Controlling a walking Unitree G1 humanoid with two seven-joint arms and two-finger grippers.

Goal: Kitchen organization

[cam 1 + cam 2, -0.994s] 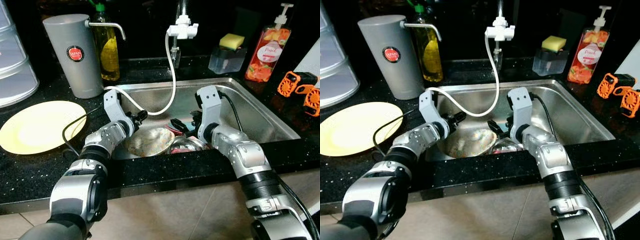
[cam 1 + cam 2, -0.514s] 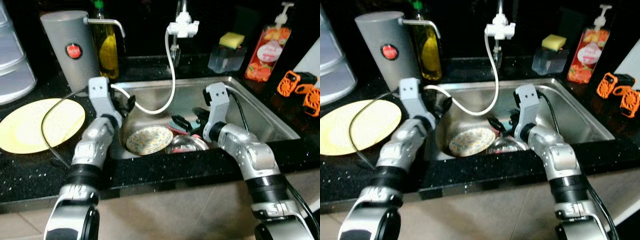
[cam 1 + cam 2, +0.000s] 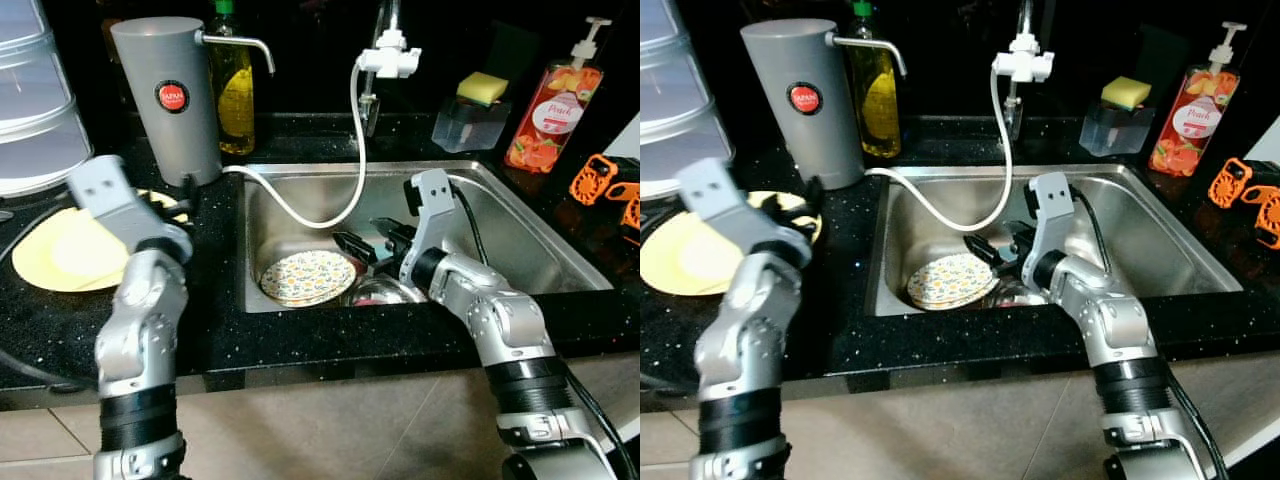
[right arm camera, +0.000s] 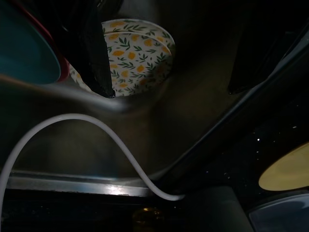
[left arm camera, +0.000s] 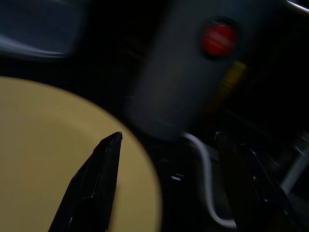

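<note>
A patterned plate [image 3: 306, 277], printed with leaves and yellow fruit, lies in the near left part of the steel sink [image 3: 520, 235], tilted against a metal bowl [image 3: 380, 291] just beside it. The right gripper [image 3: 362, 243] hangs over that bowl inside the sink, its 2 black fingers spread apart and grasping nothing. A white hose [image 3: 345, 190] curves from the tap [image 3: 388, 55] down across the sink's back left corner. On the black counter left of the sink lies a yellow plate [image 3: 55, 255]; the left gripper [image 5: 166, 140] hovers above its sink-side edge, fingers apart and empty, though that wrist view is blurred. Behind the plate stands a grey canister [image 3: 170, 95] with a red badge
</note>
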